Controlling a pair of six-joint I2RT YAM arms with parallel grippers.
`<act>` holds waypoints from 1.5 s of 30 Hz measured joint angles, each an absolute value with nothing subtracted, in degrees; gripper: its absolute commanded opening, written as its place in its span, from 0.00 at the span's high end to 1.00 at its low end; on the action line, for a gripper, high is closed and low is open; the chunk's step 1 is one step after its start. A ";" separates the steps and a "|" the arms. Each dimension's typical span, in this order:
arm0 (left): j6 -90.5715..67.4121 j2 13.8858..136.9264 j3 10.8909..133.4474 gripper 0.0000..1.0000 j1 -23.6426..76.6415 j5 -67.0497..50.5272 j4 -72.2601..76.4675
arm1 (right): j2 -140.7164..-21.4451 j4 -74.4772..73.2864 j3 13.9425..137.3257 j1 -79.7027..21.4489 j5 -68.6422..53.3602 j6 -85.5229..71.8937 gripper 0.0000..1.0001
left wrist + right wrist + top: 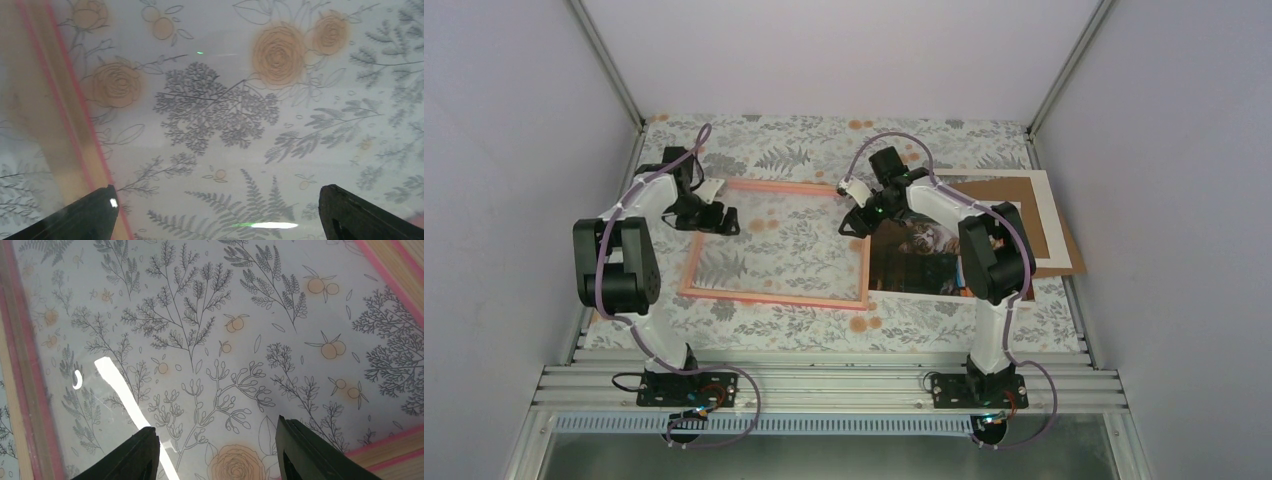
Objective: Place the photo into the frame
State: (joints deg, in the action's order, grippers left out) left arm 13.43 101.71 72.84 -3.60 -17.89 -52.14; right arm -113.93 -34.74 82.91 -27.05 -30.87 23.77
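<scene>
Fingers [85, 217] on left gripper [216, 196] spread wide, nothing between; right gripper [216, 429] parted too, empty (both above the pane [200, 315]). Frame [774, 298] flat on table [804, 140], photo [924, 262] just beside its right edge, partly under right arm [989, 262].

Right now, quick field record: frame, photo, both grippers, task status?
frame: lying flat, pane bare, tablecloth showing through
photo: on tablecloth right of frame, partly under right arm
white mat, brown board: far right
left gripper: open, empty, by frame's left edge
right gripper: open, empty, over the pane
status: photo not in frame
</scene>
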 measured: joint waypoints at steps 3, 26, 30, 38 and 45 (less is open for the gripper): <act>13.32 101.41 72.55 0.00 -3.33 -15.55 -51.44 | -113.93 -34.76 82.72 -27.05 -30.87 23.79 0.42; 17.19 95.39 69.36 0.00 -5.50 -9.28 -48.18 | -111.81 -34.22 80.14 -29.34 -30.39 23.35 0.44; 21.28 94.28 65.10 0.00 -6.70 -7.55 -47.42 | -110.17 -34.33 77.67 -31.59 -30.20 23.33 0.47; 29.12 88.71 55.40 0.00 -7.62 -4.01 -46.46 | -107.61 -33.87 71.92 -35.64 -29.06 23.99 0.58; 33.52 86.19 48.42 0.00 -7.92 -0.51 -43.46 | -106.15 -32.40 66.06 -38.50 -25.76 25.39 0.64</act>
State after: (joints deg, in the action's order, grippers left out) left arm 33.52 86.19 48.42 -7.92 -0.51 -43.46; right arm -106.15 -32.40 66.06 -38.50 -25.76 25.39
